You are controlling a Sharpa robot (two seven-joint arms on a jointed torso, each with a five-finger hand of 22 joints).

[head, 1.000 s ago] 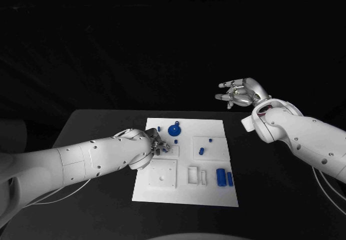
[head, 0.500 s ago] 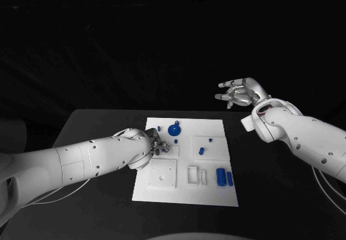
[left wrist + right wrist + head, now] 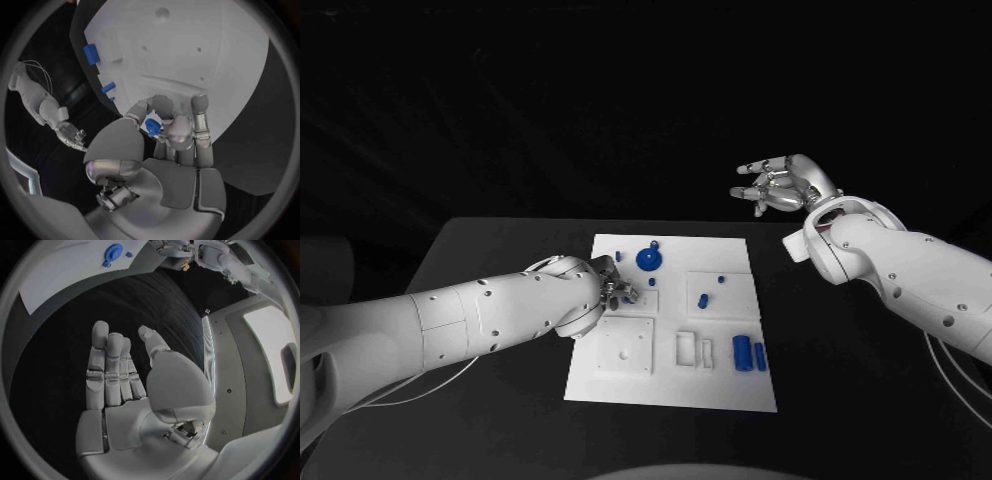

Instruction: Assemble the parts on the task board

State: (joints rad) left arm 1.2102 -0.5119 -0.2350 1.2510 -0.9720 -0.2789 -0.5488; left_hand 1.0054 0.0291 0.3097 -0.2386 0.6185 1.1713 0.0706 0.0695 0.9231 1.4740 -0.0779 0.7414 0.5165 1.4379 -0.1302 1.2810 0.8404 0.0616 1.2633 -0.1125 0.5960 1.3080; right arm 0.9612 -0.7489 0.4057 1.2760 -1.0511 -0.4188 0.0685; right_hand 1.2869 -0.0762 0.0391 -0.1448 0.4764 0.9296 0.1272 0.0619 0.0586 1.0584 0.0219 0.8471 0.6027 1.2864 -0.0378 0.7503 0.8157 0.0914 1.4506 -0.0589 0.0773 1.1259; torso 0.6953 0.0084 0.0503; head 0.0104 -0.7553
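Observation:
The white task board (image 3: 718, 385) lies in the middle of the black table. On it are a round blue knob (image 3: 649, 261), small blue pegs (image 3: 705, 299) and two blue cylinders (image 3: 741, 354). My left hand (image 3: 620, 289) is low over the board's left middle. Between its thumb and fingers it pinches a small blue part (image 3: 152, 127), just above the board (image 3: 187, 60). My right hand (image 3: 776, 186) is raised beyond the board's far right corner, fingers partly curled, holding nothing. The knob (image 3: 113, 251) and board (image 3: 62, 270) lie far from it.
White recessed blocks (image 3: 626, 350) and a slot frame (image 3: 688, 350) sit on the board's near half. Black table surface (image 3: 488, 260) surrounds the board on all sides. My left forearm (image 3: 473, 320) crosses the table left of the board.

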